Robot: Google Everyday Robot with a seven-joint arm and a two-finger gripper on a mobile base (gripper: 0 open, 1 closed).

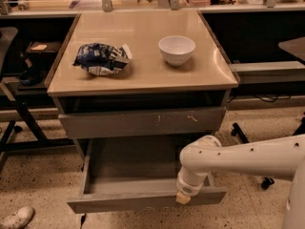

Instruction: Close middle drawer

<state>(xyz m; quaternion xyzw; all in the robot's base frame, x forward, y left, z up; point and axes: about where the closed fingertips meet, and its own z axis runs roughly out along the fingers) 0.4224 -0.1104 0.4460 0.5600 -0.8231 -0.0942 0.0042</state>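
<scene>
One drawer, the middle drawer, is pulled far out. The gripper is at its front edge; whether it is spread or closed, I cannot tell.

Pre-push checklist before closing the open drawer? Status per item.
1. Middle drawer pulled out, needs pushing in: ok.
2. Gripper low at the drawer front, right of centre: ok.
3. Gripper touching the front: cannot tell.
4. Nothing sticking up inside the drawer: ok where visible; the arm hides its right side.
5. Bowl and blue bag sit back from the front edge of the cabinet top: ok.
</scene>
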